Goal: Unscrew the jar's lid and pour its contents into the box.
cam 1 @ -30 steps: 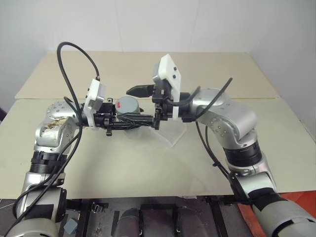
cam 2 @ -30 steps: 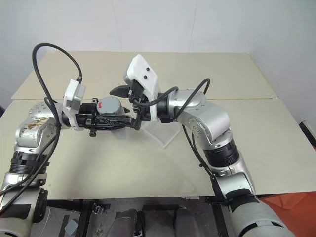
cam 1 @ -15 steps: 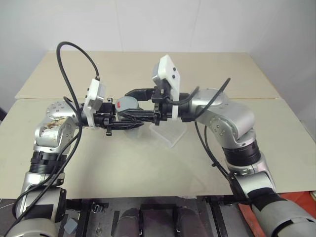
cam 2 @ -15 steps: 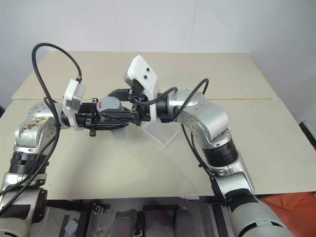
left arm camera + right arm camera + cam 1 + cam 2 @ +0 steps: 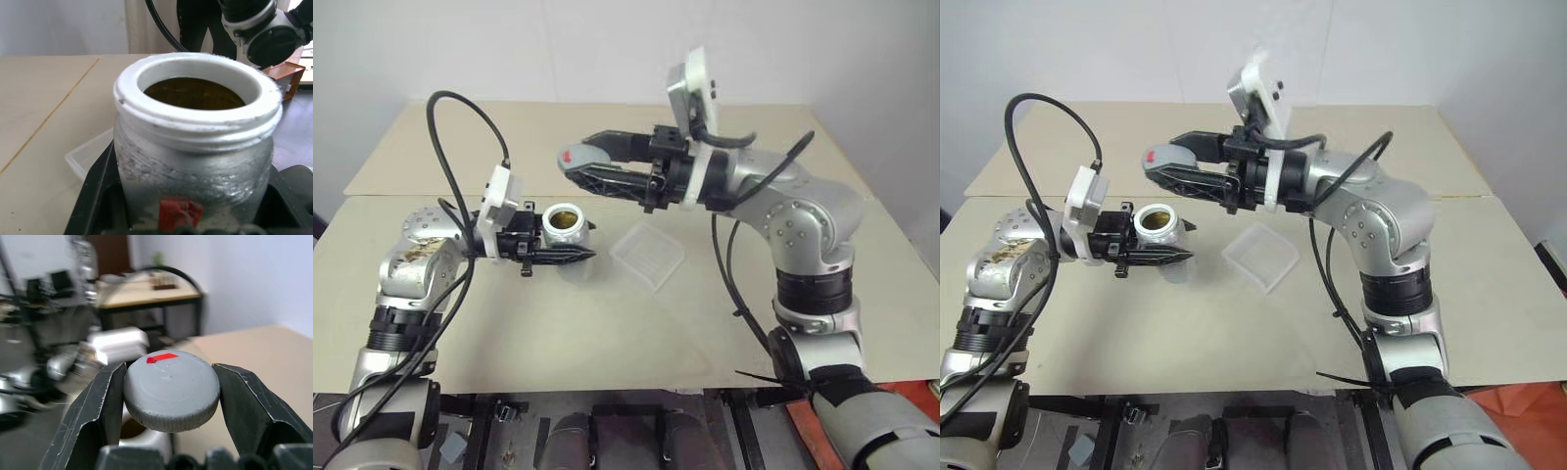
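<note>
My left gripper [image 5: 578, 242] is shut on the jar [image 5: 564, 231], a small clear jar held upright just above the table with its white threaded mouth open. Inside it lie the brownish-gold contents [image 5: 193, 93]. A red mark shows low on the jar [image 5: 195, 161] between the black fingers [image 5: 93, 196]. My right gripper [image 5: 578, 164] is shut on the lid [image 5: 171, 389], a round grey cap with a small red mark. It holds the lid in the air above the jar, a little to its right. The box [image 5: 648, 255], a shallow translucent tray, lies on the table right of the jar.
The beige table [image 5: 607, 333] is made of two boards with a seam [image 5: 862, 195] running across behind the arms. A black cable [image 5: 460, 127] loops up from my left wrist. The table's front edge [image 5: 558, 390] is close below.
My right gripper shut on the lid, then lifted it off the jar, up and to the right. The jar's mouth now stands open. My left gripper has kept still.
</note>
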Controlling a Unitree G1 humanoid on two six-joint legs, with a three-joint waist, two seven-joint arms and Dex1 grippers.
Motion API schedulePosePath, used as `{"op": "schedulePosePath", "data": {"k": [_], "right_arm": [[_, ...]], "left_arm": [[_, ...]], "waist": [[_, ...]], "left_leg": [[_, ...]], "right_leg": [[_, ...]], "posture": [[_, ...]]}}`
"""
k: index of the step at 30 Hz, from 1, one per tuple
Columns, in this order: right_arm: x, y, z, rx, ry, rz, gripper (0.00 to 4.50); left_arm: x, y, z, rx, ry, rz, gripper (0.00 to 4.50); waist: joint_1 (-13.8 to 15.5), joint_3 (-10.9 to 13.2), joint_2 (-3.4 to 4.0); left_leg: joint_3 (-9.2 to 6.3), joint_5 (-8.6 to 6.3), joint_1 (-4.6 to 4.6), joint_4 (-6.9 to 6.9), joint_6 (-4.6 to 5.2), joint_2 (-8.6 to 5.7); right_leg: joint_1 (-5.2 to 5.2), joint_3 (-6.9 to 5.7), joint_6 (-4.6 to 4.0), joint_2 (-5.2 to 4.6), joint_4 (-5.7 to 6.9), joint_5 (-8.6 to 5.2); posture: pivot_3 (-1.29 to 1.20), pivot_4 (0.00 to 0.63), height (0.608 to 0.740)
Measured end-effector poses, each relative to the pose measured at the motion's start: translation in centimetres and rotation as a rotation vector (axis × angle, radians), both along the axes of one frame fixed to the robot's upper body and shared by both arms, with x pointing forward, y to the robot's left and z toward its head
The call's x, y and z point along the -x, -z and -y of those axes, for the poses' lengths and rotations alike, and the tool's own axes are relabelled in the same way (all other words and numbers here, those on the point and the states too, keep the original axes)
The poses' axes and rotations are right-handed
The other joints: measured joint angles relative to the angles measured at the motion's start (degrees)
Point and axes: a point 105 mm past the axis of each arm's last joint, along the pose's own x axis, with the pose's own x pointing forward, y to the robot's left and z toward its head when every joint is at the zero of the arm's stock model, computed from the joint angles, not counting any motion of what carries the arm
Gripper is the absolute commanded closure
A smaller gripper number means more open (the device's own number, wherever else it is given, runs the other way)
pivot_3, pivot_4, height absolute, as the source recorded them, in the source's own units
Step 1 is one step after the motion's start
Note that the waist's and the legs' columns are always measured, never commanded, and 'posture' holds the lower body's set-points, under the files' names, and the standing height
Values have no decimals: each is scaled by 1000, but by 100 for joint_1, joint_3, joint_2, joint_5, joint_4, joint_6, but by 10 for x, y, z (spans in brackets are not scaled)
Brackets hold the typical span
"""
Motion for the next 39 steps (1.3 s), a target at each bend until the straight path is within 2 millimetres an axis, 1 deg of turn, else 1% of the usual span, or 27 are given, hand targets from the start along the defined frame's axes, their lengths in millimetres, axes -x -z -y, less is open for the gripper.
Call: {"op": "schedulePosePath", "data": {"k": [2, 4, 7, 9, 13, 14, 16, 18, 19, 20, 21, 23, 25, 27, 29, 31, 32, 34, 36, 39], "right_arm": [[-13, 15, 20, 27, 124, 4, 1763], [-25, 32, 44, 39, 255, -1, 1763], [-38, 73, 89, 84, 481, -58, 1763], [-41, 98, 112, 134, 606, -86, 1763], [-49, 145, 143, 204, 806, -189, 1763], [-50, 152, 146, 208, 830, -208, 1763], [-52, 173, 152, 223, 881, -264, 1763], [-50, 191, 153, 251, 889, -311, 1763], [-49, 196, 154, 257, 890, -321, 1413], [-48, 196, 154, 259, 891, -318, 1047], [-49, 196, 155, 263, 893, -316, 795], [-48, 197, 157, 277, 893, -322, 151], [-44, 196, 160, 302, 870, -343, 70], [-40, 188, 160, 309, 832, -344, 70], [-33, 165, 153, 292, 745, -333, 70], [-26, 135, 146, 274, 651, -302, 70], [-23, 126, 143, 275, 619, -290, 70], [-13, 106, 131, 263, 505, -286, 70], [-4, 96, 118, 257, 400, -300, 70], [2, 91, 109, 280, 322, -319, 70]], "left_arm": [[-2, 0, 0, 7, -20, 2, 2549], [-3, -1, -2, 21, -53, 7, 2549], [-7, -1, -6, 40, -114, 10, 2549], [-8, -2, -6, 45, -138, 16, 2549], [-12, -2, -7, 53, -180, 6, 2549], [-13, -3, -7, 56, -186, 7, 2549], [-16, -2, -5, 72, -211, 9, 2549], [-20, -1, -4, 77, -239, 11, 2549], [-21, -1, -5, 76, -251, 13, 2549], [-22, -1, -5, 76, -262, 14, 2549], [-23, -1, -4, 75, -272, 20, 2549], [-25, -1, -3, 76, -294, 31, 2549], [-31, -2, 1, 84, -341, 64, 2549], [-38, -4, 4, 70, -393, 109, 2549], [-52, -6, 6, -1, -479, 239, 2549], [-63, -4, 10, -105, -541, 430, 2549], [-67, -1, 12, -145, -556, 493, 2549], [-78, 8, 21, -312, -560, 785, 2549], [-83, 14, 34, -463, -479, 1085, 2549], [-92, 7, 55, -577, -354, 1479, 2549]], "waist": [[-2, 0, 0], [-5, 0, -1], [-9, 0, -1], [-13, 0, -1], [-59, 0, -1], [-65, 0, -1], [-58, 0, -1], [-45, 0, -1], [-42, 0, -1], [-43, 0, -1], [-42, 0, -1], [-31, 0, -1], [-9, 0, -1], [9, 0, -1], [26, 0, -1], [32, 0, 0], [32, 0, 0], [55, 0, -1], [81, 0, -1], [148, 0, -2]], "left_leg": [[0, 0, 0, -1, 0, 0], [-1, 0, 0, -2, 0, 1], [2, 0, -1, -3, 0, 0], [1, 0, 1, -2, -1, 1], [9, 2, 17, -3, -3, 0], [9, 3, 22, -2, -5, 0], [9, 3, 35, -4, -6, 0], [9, 3, 36, -4, -5, -2], [9, 3, 35, -4, -5, -2], [9, 2, 35, -4, -4, -2], [8, 2, 35, -4, -4, -1], [7, 2, 35, -4, -4, -1], [5, 2, 34, -4, -4, -3], [3, 2, 33, -3, -4, -4], [2, 2, 34, -4, -3, -6], [3, 2, 38, -7, -3, -6], [3, 2, 39, -9, -3, -5], [5, 2, 38, -10, -3, -5], [7, 1, 36, -12, -3, -7], [16, -1, 26, -8, 2, -11]], "right_leg": [[-1, 1, 0, 0, 0, 0], [-1, 1, 0, 1, -3, 0], [-3, 5, 1, 0, -4, 0], [-2, 5, 1, 1, -7, 0], [-2, 22, 0, 3, -11, 0], [0, 23, 0, 4, -8, 0], [10, 25, 0, 5, -7, 0], [11, 26, 0, 4, -7, 0], [11, 27, 0, 3, -8, 0], [11, 28, 0, 3, -8, 0], [13, 28, 0, 3, -10, 0], [12, 27, 0, 3, -10, 0], [12, 27, 0, 2, -9, 0], [13, 25, 0, 1, -11, 0], [14, 26, 1, 2, -12, 1], [16, 27, 0, 3, -12, 1], [16, 26, -1, 3, -14, 2], [16, 25, -4, 3, -15, 4], [16, 24, -4, 1, -21, 6], [15, 19, 4, -4, -28, 10]], "posture": [[0, 150, 740], [0, 150, 740], [0, 150, 740], [0, 150, 740], [0, 150, 740], [0, 150, 740], [0, 150, 740], [0, 150, 740], [0, 150, 740], [0, 150, 740], [0, 150, 740], [0, 150, 740], [0, 150, 740], [0, 150, 740], [0, 150, 740], [0, 150, 740], [0, 150, 740], [0, 150, 740], [0, 150, 740], [0, 150, 740]]}}
